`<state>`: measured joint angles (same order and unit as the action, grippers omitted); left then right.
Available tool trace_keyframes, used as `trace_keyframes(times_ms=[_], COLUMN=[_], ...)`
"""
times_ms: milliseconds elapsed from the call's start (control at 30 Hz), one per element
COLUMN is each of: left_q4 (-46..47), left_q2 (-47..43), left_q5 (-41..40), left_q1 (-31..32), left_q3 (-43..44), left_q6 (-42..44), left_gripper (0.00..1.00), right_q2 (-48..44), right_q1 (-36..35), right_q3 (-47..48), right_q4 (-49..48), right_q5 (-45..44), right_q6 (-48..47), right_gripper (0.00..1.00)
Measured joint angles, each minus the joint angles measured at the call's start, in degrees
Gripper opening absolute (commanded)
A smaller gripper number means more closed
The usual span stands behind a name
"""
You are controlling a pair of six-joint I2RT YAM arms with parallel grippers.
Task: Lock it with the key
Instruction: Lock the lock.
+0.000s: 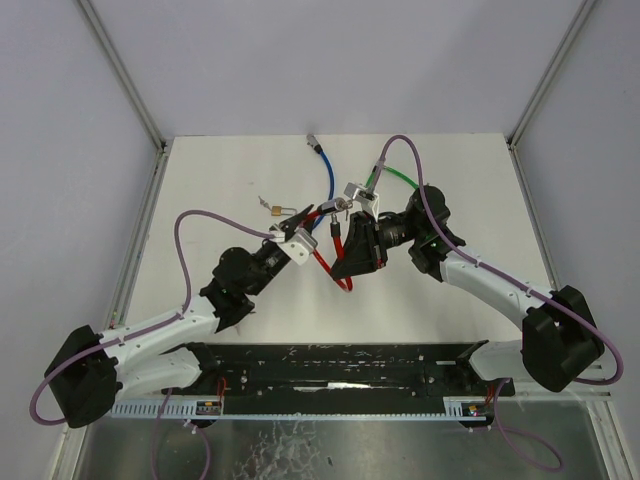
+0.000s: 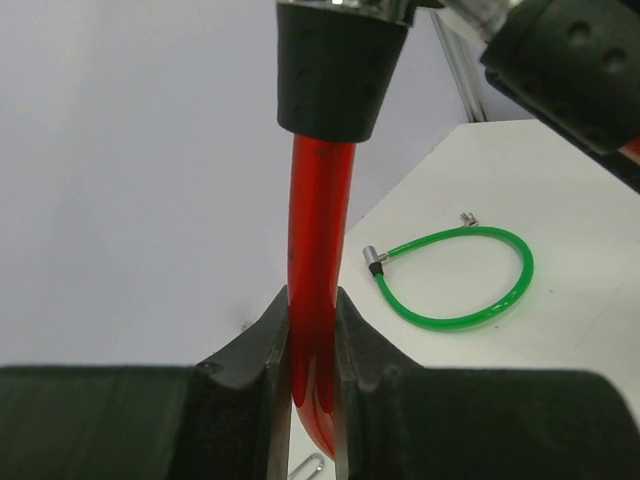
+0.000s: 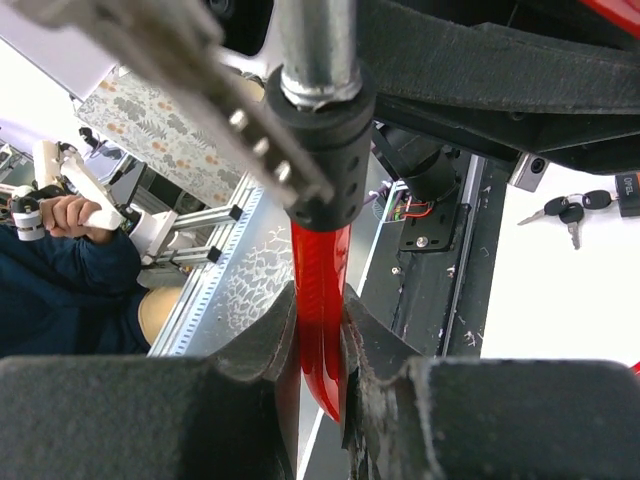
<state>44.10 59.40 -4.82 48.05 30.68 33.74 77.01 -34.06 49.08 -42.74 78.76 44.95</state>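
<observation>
We see the red cable lock point(image 2: 318, 220) raised off the desk point(image 1: 220, 180), just right of the key bunch point(image 1: 270, 207). The left claw point(image 2: 312, 345) is clamped on the red cord, and the right claw point(image 3: 322, 330) is clamped on it too, close under a black end sleeve point(image 2: 335, 70). We judge it light, bendy and glossy, so likely slippery. Better to hold it at the stiff sleeve. The keys look small, flat and fiddly, so pinch one by the head. The green cable point(image 2: 460, 280) and blue cable point(image 1: 328, 180) lie right of the key bunch. We see no containers.
</observation>
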Motion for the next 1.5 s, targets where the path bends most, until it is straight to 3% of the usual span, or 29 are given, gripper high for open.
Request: trace_keyframes(times_ms=[300, 667, 1500], left_q4=[0.02, -0.13, 5.73], left_q2=[0.0, 0.11, 1.09], left_q5=[2.51, 8.09, 4.22], left_q1=[-0.39, -3.98, -5.4], left_q3=[-0.52, -0.96, 0.04], left_q6=[10.36, 16.28, 4.66], left_gripper=[0.0, 0.0, 0.0], right_q2=[0.0, 0.02, 0.02], right_q1=[0.39, 0.72, 0.76], right_q3=[0.0, 0.04, 0.04], right_q4=[-0.02, -0.81, -0.87], right_q5=[0.46, 1.2, 0.22], right_q6=[1.18, 5.03, 6.14], right_gripper=[0.0, 0.0, 0.0])
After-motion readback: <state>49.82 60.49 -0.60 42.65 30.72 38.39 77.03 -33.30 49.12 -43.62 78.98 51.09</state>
